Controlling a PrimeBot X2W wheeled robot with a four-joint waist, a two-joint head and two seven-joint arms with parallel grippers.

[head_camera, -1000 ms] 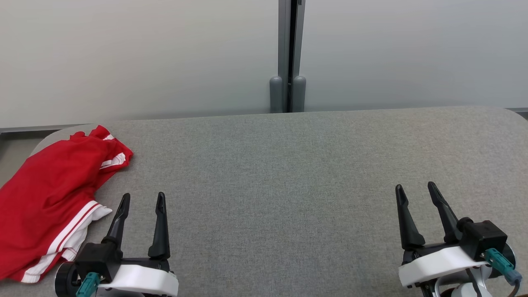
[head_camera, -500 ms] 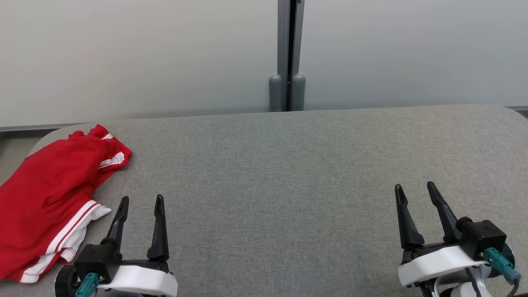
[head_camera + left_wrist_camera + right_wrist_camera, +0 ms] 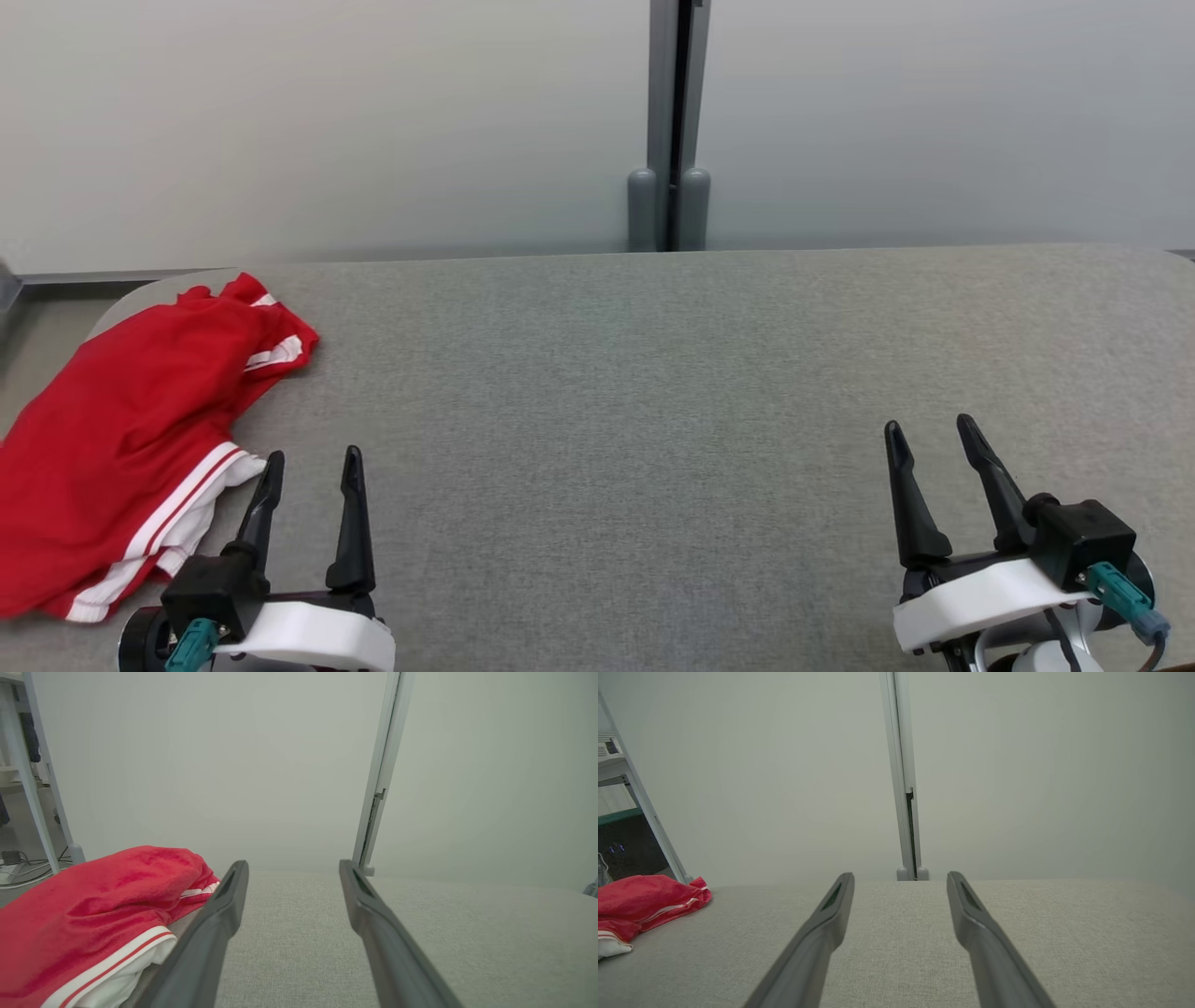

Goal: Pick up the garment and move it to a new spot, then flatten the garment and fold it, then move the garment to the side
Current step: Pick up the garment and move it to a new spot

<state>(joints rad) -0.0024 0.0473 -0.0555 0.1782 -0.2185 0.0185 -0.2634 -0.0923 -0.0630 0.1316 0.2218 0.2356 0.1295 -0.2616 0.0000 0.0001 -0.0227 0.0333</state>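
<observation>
head view: garment (image 3: 121,439), red with white stripes and trim, lies crumpled at the left end of the table (image 3: 653,420), by the far left rounded corner. its left part runs out of frame, so can't tell whether it hangs over the edge. left gripper (image 3: 313,455) sits just right of the white hem, jaws spread wide, nothing between them. right gripper (image 3: 930,426) is well apart at the right end, jaws equally wide, holding nothing.

left wrist view adds what the head view lacks: the garment stands up in a soft hump, and its white hem meets the left finger (image 3: 208,933) in that picture. contact or a small gap, can't tell. it also shows a pale frame leg (image 3: 32,779) and cables (image 3: 23,863) on the floor past the table's left end. right wrist view shows the garment small at far left, with a shelf unit (image 3: 621,788) behind it.

vs 1 s ago: the whole head picture has slid right. grey post (image 3: 674,121) and garment shift together — camera moved, not the cloth. garment shape and place on the table unchanged. both jaws same spread.

room: an open stretch of grey table runs between the 2 grippers and on to the far edge, which lies close along the pale wall panels (image 3: 327,121) — far right corner is rounded too.
</observation>
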